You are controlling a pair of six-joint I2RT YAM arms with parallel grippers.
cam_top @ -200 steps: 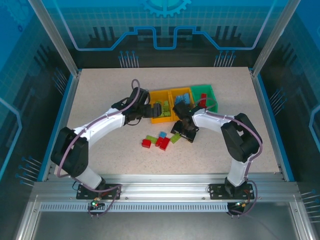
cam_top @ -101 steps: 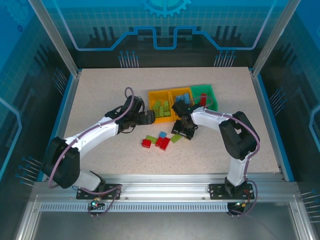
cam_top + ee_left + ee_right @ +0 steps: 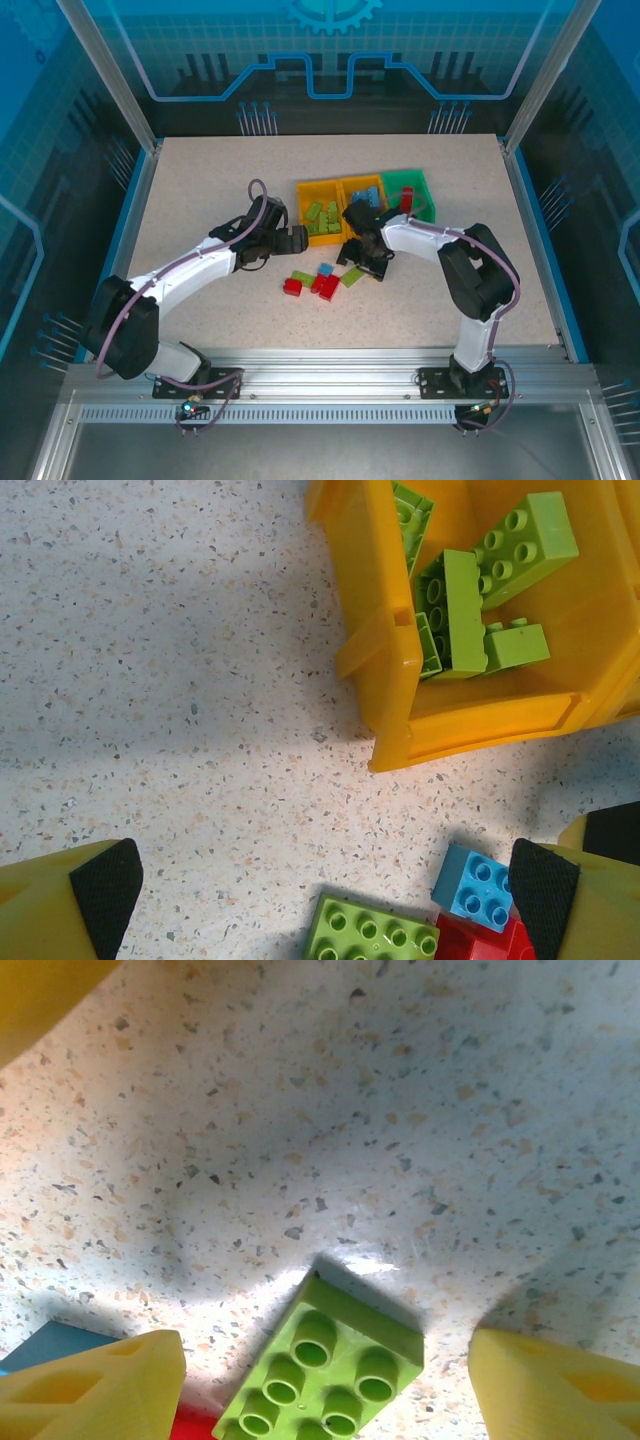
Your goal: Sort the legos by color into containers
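Both open and empty, left claw (image 3: 325,888), right claw (image 3: 330,1380), speckled tabletop (image 3: 200,180), blue-walled enclosure (image 3: 50,150)

top view looks down from behind; both wrist views sit close above the loose legos (image 3: 327,286).

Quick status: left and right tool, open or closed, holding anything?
Left tool: open wide, holding nothing.
Right tool: open, straddling a lime-green studded plastic brick, not gripping it.
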